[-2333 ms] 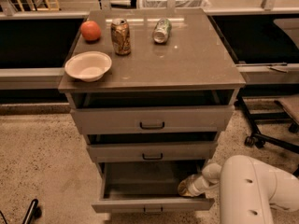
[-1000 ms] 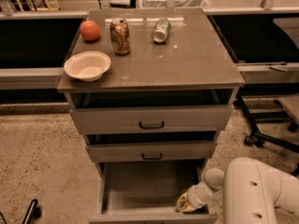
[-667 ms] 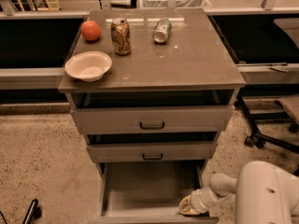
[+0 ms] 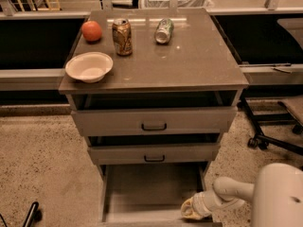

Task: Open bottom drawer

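The flat grey-brown bottom drawer [image 4: 151, 193] lies pulled far out at the near foot of the cabinet [image 4: 194, 65], farther than two seconds ago. The pale, rounded gripper [image 4: 191, 208] sits at its near right corner (its grasp cannot be told). A round white bowl [image 4: 89, 66], an orange [image 4: 92, 30] and two cans [image 4: 122, 37] rest on the glossy top.
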### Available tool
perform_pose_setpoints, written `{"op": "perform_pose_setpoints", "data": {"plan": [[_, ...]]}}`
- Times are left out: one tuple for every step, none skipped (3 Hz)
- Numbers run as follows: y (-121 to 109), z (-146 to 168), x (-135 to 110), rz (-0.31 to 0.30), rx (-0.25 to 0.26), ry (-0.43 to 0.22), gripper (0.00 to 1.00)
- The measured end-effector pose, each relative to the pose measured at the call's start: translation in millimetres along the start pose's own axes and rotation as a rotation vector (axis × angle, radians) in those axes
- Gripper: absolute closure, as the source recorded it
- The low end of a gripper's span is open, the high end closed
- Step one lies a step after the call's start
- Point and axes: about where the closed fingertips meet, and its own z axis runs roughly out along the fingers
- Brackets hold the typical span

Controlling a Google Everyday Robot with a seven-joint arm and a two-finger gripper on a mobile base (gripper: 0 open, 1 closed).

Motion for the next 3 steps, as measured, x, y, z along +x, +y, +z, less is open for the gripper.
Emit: {"op": "perform_pose_setpoints", "data": {"plan": [[-5.2,-45.4,-52.0,-0.148,0.106,-0.007,0.84],[-5.3,-74.8,-72.6,-0.210,0.149,-0.023,0.60],[-6.2,-77.1,-73.0,-0.213,0.154,-0.022,0.37]]}}
